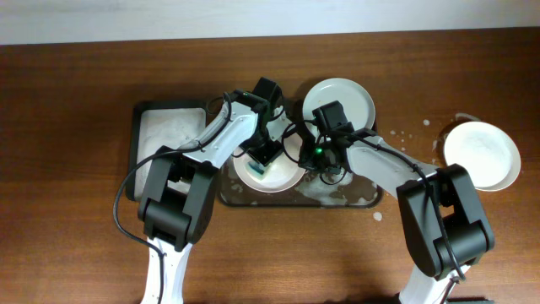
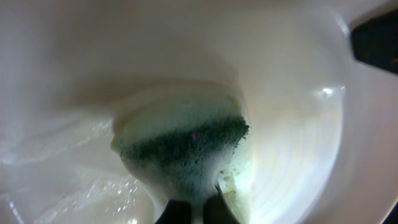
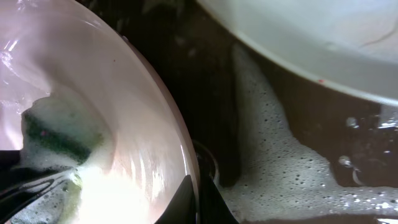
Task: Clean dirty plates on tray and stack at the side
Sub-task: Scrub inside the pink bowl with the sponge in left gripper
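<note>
Three plates show from above. One pale plate (image 1: 287, 177) sits low in the middle of the frame inside the tray (image 1: 364, 201). A second plate (image 1: 346, 97) is at the upper middle, by the tray's top edge. A third plate (image 1: 485, 152) lies alone on the desk (image 1: 67, 127) at the right side, well apart from the tray.

The left tool (image 2: 198, 213) is closed on a green sponge (image 2: 186, 146), which is lathered and pressed into the hollow of the first plate. The right tool (image 3: 198, 200), at the bottom middle of its own view, appears pinched onto that plate's rim with one finger on either side. I cannot tell how firmly it bites. Suds (image 3: 273, 155) and water cover the tray floor just beside it.

Glossy glaze under soap will probably be very slippery, so a shallow pinch at the lip could slide off as the sponge pushes. The plate looks stiff and thin, likely light enough for one tool but brittle if it drops onto the tray or knocks its neighbour. The rim is the only real place to take hold, with the fingers straddling it well in from the edge. For the carry to the stack at the right, a level, slow move seems safest, since wet plates may skate on one another.
</note>
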Robot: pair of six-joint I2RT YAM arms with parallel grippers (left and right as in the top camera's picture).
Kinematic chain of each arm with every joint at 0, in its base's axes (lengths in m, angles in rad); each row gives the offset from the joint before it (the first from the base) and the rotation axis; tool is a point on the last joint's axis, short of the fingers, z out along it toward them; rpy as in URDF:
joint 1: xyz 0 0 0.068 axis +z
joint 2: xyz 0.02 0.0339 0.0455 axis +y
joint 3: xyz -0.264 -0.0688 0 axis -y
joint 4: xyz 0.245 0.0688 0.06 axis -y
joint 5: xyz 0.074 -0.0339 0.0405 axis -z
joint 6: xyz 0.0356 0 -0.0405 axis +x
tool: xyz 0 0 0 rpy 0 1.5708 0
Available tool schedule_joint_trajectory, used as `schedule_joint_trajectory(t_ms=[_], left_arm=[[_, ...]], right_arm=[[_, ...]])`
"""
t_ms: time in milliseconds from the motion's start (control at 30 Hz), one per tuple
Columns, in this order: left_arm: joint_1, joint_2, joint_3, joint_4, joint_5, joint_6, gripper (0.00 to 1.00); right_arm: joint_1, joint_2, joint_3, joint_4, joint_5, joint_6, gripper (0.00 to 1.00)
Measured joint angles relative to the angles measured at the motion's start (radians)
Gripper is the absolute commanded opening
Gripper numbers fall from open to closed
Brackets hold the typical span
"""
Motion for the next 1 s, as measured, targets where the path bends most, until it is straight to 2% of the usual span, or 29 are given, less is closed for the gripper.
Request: schedule_joint_trajectory(t_ms=[133,267,400,533,667,867,1000], left_arm=[[-0.002,0.000,-0.007,0.077,0.004,-0.076,0.00],[-0.019,0.000,-0.011,0.183,-0.076,-0.247,0.00],[-0.031,0.001,-0.012,0.228,-0.164,-0.359,0.01],[-0.041,0.003,-0.011,0.221,-0.301,-0.484,0.00],[-0.041,0.006,-0.010,0.143,-0.476,-0.617,0.00],[-0.041,0.010,-0.010,0.008,-0.566,-0.666,0.00],[-0.036,0.010,-0.007,-0.039,-0.526,-0.548,0.00]], right_arm=[[-0.009,0.000,0.000,0.002,0.020,0.001,0.04],[-0.013,0.000,0.002,0.007,0.034,0.006,0.04],[-0.013,0.000,0.002,0.007,0.034,0.006,0.04],[-0.013,0.000,0.002,0.007,0.033,0.006,0.04],[-0.012,0.000,0.002,0.008,0.024,0.006,0.04],[0.005,0.000,0.003,0.011,-0.011,0.005,0.04],[0.007,0.000,0.003,0.010,-0.019,0.004,0.04]])
